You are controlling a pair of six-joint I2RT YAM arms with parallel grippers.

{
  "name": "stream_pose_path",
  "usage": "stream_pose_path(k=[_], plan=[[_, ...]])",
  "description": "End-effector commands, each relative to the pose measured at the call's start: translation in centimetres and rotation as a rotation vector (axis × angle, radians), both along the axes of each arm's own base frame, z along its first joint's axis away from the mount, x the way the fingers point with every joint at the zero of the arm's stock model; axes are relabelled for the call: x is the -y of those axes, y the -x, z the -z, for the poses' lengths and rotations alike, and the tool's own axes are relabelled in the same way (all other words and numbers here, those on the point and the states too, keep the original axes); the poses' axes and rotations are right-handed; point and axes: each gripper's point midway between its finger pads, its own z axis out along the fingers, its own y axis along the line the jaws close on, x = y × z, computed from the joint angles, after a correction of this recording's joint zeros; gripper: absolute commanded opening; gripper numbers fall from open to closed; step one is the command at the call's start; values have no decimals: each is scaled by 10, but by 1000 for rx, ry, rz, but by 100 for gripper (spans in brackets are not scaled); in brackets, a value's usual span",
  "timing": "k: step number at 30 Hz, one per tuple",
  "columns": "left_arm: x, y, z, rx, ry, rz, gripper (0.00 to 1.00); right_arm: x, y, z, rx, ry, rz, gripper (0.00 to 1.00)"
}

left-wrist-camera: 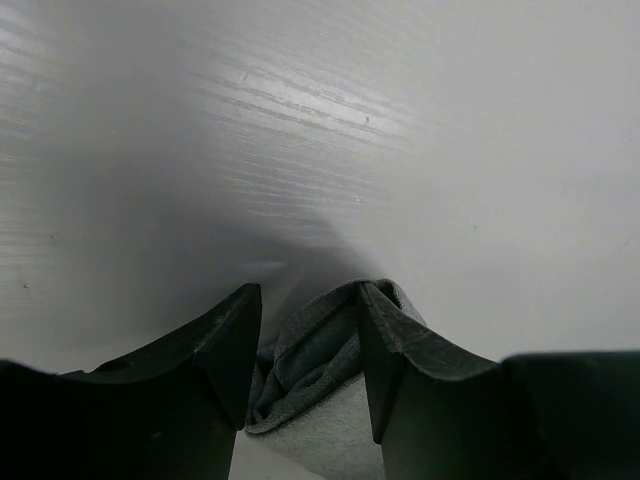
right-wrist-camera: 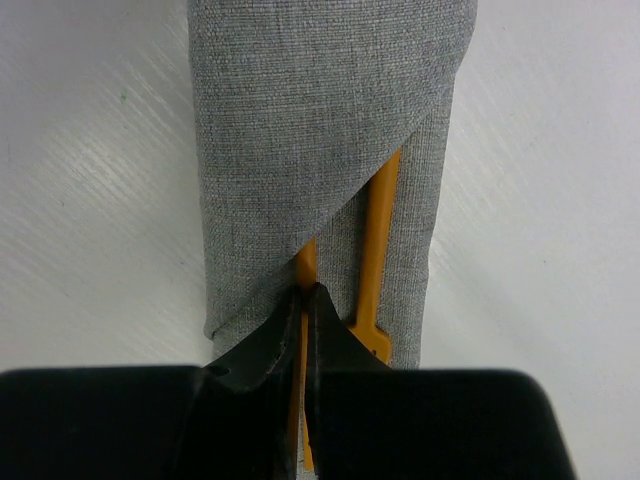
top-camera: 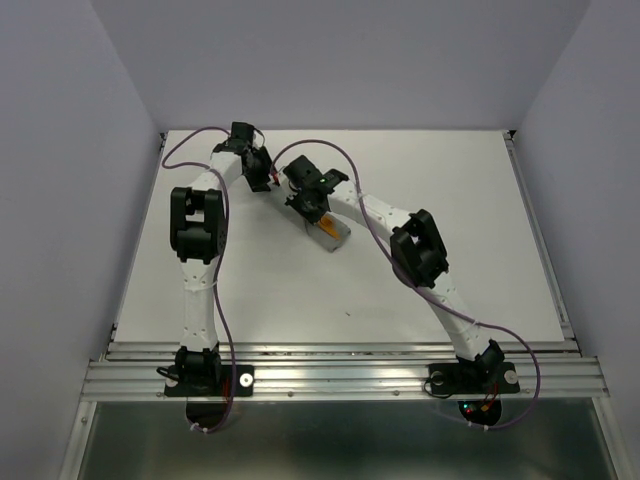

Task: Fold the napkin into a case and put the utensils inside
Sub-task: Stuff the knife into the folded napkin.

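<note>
The right claw (right-wrist-camera: pixel 303 300) is pressed together on the handle end of one orange utensil (right-wrist-camera: pixel 306 262), whose front end lies under the diagonal flap of the grey napkin (right-wrist-camera: pixel 300 120). The napkin is folded into a narrow case (top-camera: pixel 339 238). Just beside it, a second orange utensil (right-wrist-camera: pixel 378 240) lies in the same opening, with part of its handle showing. The left claw (left-wrist-camera: pixel 307 330) stands with its fingers apart on either side of the case's other end, apparently steadying it rather than clamping. The case lies near the middle of the tabletop (top-camera: pixel 300 300), about midway across. The folding looks finished; what seems left is sliding the held utensil fully in and letting go.
</note>
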Motion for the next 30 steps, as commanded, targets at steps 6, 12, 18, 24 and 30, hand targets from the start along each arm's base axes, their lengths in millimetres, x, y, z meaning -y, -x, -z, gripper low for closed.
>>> stream_pose_path(k=[6,12,18,24,30], plan=[[11,29,14,-93,-15,38,54,-14,-11,-7,23,-46,-8,1],[11,33,17,-99,-14,39,54,-14,-11,-4,19,-54,11,1],[13,38,19,-98,-4,43,54,-18,-15,-7,31,-68,25,1],[13,41,18,-97,1,46,54,-19,-19,-6,39,-73,35,1],[13,42,16,-93,2,46,54,-20,-18,-4,29,-79,44,17]])
